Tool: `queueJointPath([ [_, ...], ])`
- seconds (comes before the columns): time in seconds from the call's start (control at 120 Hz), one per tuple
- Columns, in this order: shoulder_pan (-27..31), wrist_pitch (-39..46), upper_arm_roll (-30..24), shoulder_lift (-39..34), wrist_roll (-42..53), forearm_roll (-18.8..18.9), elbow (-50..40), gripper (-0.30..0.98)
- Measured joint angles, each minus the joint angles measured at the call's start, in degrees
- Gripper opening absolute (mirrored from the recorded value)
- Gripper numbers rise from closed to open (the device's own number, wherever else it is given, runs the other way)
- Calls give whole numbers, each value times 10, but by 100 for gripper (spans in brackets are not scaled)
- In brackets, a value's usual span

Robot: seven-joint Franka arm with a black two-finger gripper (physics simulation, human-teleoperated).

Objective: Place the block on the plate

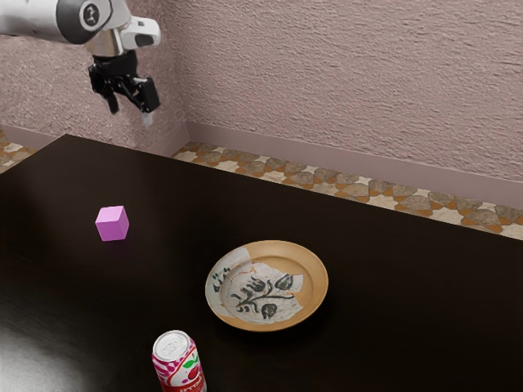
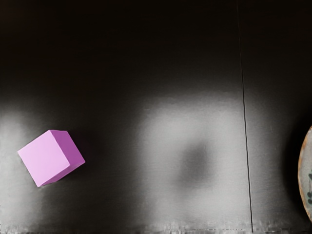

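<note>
The tabletop (image 1: 392,327) is nearly black and smooth, with a pale sheen spreading over it at the exterior view's lower left. The wrist view shows soft grey patches of light on it, one with a blurred dark shadow inside, and a thin straight seam (image 2: 244,107) running between block (image 2: 45,158) and plate (image 1: 265,286). Behind stand dusty-pink walls (image 1: 343,73) of rough plaster, meeting in a corner, with a smooth baseboard (image 1: 327,171) in a similar pink. The floor (image 1: 376,193) is laid in irregular stone shapes of brown, tan and cream.

The block is a plain cube, orchid pink, with flat faces and crisp edges; its lit top is paler, its sides a deeper purple-pink. It sits on the tabletop, well apart from the plate, toward the exterior view's left. The plate has a tan rim and dark leaves painted on off-white. A soda can (image 1: 180,366) with cherries on its side stands upright near the plate.

Above the tabletop's far side hangs the black gripper (image 1: 131,112), its jaws apart with nothing between them.
</note>
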Motion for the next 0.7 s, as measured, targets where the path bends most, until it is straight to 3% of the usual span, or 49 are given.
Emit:
queueJointPath([
  [0.133,0,-11,13,8,10,-6,-2,68],
  [0.258,40,9,42,82,18,-41,14,69],
  [0.7,133,74,41,208,8,-126,16,69],
])
